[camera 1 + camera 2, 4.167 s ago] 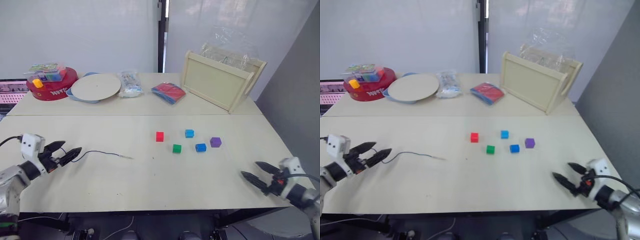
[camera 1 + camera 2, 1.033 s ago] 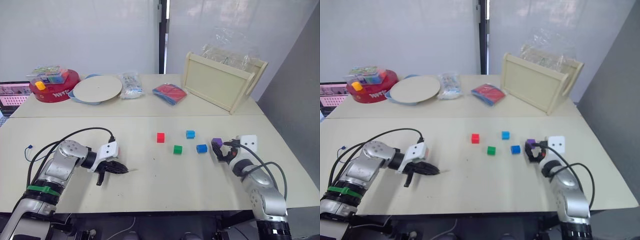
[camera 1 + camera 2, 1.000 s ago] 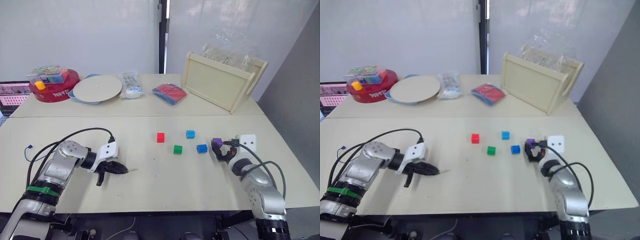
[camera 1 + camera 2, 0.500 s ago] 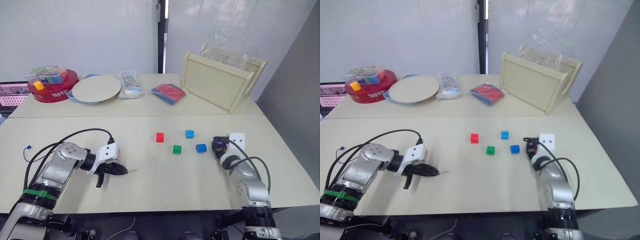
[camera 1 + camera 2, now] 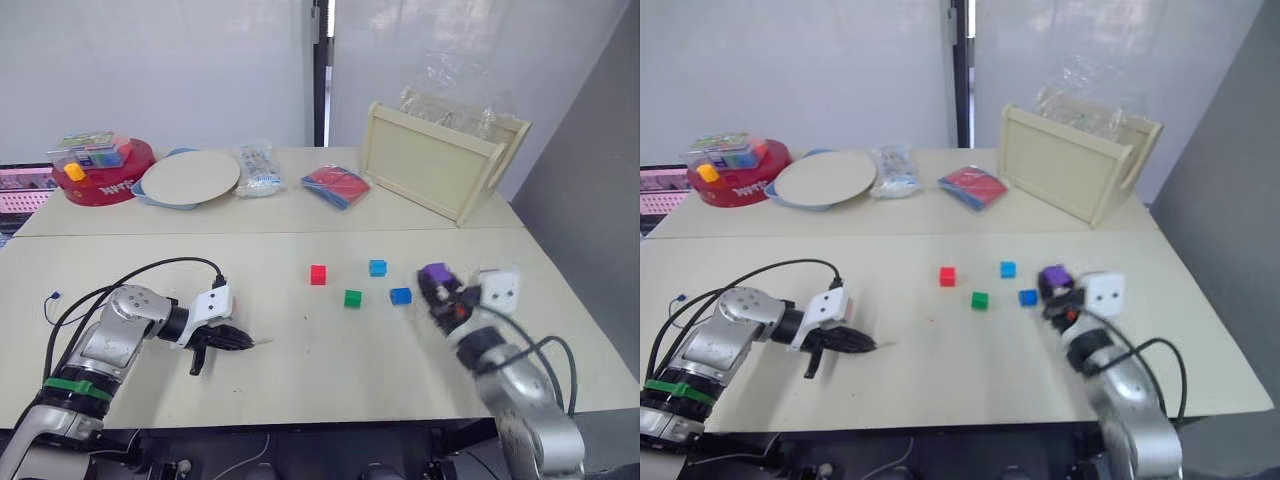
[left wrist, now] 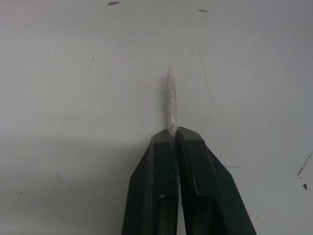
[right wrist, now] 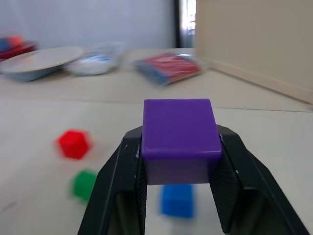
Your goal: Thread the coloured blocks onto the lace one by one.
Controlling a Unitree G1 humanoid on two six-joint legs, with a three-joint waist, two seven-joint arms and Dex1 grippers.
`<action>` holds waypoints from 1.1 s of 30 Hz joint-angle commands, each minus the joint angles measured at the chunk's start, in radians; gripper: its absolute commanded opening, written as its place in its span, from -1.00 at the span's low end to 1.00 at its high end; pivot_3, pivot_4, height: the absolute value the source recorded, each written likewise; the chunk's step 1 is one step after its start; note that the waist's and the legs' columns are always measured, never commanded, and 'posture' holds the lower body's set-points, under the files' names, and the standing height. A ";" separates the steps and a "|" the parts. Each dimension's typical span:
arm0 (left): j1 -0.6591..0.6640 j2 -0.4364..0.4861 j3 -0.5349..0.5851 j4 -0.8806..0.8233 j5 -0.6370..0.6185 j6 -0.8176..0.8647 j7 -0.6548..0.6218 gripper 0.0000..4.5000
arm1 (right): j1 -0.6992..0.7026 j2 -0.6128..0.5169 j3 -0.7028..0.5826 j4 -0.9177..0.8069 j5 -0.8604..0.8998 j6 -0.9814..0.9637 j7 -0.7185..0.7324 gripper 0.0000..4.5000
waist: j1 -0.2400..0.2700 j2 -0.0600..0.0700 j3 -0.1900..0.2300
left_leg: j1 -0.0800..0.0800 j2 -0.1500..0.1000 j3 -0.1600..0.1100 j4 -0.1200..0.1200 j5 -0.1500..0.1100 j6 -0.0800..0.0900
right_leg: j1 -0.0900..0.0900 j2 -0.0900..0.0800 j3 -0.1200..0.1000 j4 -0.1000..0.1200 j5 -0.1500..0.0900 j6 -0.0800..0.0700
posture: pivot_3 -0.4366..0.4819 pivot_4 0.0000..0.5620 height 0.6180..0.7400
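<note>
**Left wrist view: lace tip pinched, purple block in hand**

Left wrist view gives me the clearest read: my left end effector [image 6: 173,134] is clamped tight on the lace [image 6: 170,98], with the pale stiff tip sticking straight out past the fingertips just over the tabletop [image 5: 300,380]. I judge that tip rigid enough to aim, while the cord behind it is limp and will trail, so holding close behind the tip, as now, is the right spot. I cannot make out the rest of the cord.

My right end effector [image 7: 178,147] holds the purple block [image 7: 178,137] squarely between both fingers, lifted off the tabletop near the right side. It looks light and hard with smooth faces, so I expect it could twist in the grip if pushed off-centre. I cannot see its hole from here.

4 blocks lie loose mid-tabletop: a red block [image 5: 318,274], a green block [image 5: 352,298] and 2 blue blocks, one [image 5: 377,267] farther back, one [image 5: 400,295] nearer.

At the back, a wooden tray [image 5: 430,165] stands tilted with clear plastic behind it, and a red tub [image 5: 100,180] carries a clear box of small coloured pieces.
</note>
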 commanded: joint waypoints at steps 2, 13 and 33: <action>-0.012 0.012 0.001 -0.001 -0.006 -0.002 -0.015 -1.00 | 0.036 -0.021 0.185 -0.070 -0.049 0.043 0.007 -0.48 | 0.003 -0.001 0.000 | 0.000 0.000 0.000 0.001 0.000 0.000 | 0.000 0.000 0.000 0.000 0.000 0.000 | -0.05 -0.47 1.00; -0.025 0.034 0.003 -0.013 -0.006 0.004 -0.045 -1.00 | -0.021 0.090 0.343 0.319 -0.190 -0.117 0.023 -0.48 | 0.004 -0.003 0.000 | 0.000 0.000 0.000 0.001 0.000 0.000 | 0.000 0.000 0.000 0.000 0.000 0.000 | -0.05 -0.47 1.00; -0.008 0.038 0.012 -0.023 -0.007 0.000 -0.026 -1.00 | -0.147 -0.187 0.227 0.243 -0.017 -0.027 0.437 0.99 | 0.005 -0.005 0.000 | 0.000 0.000 0.000 0.001 0.000 0.000 | 0.000 0.000 -0.001 0.000 0.000 0.000 | -0.05 -0.47 1.00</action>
